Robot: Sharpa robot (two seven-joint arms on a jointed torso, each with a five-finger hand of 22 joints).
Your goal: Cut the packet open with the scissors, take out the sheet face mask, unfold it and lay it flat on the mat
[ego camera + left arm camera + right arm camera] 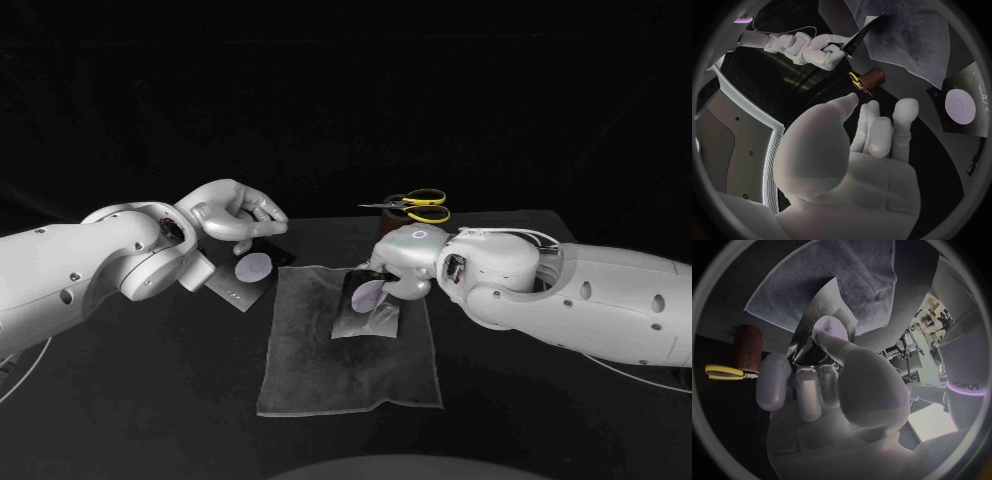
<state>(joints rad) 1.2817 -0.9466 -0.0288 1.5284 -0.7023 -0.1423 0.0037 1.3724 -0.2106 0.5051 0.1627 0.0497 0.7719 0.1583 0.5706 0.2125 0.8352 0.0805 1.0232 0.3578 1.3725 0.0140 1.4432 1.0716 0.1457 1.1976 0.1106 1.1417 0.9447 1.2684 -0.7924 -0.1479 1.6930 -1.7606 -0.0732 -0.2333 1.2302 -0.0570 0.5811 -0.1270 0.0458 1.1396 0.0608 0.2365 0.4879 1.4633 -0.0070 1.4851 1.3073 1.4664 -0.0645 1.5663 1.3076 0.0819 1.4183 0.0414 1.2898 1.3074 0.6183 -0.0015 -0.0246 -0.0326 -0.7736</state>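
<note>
**A:** What lies about, biggest first?

**B:** The black table (144, 400). In its middle is the grey mat (351, 370), spread flat. Just left of the mat lies a dark square piece (245, 275) with a pale round mark. I cannot tell whether it is a second pack or a part cut off. Beyond the mat's far edge stands a brown holder (387, 217), with the yellow-handled scissors (421, 205) at its top. Neither hand touches them.

**A:** Anything in the way?

**B:** The right arm crosses the mat's far right corner, and its hand hides the top edge of the packet.

**A:** And the packet itself?

**B:** The packet (368, 305) hangs over the far half of the mat, its lower end above the cloth.

**A:** The hands?

**B:** The right hand (404, 262) grasps the packet, thumb pressed to its face by the pale mark and fingers behind. The left hand (238, 215) hovers near the dark square piece, fingers loosely bent, thumb apart, holding nothing.
</note>
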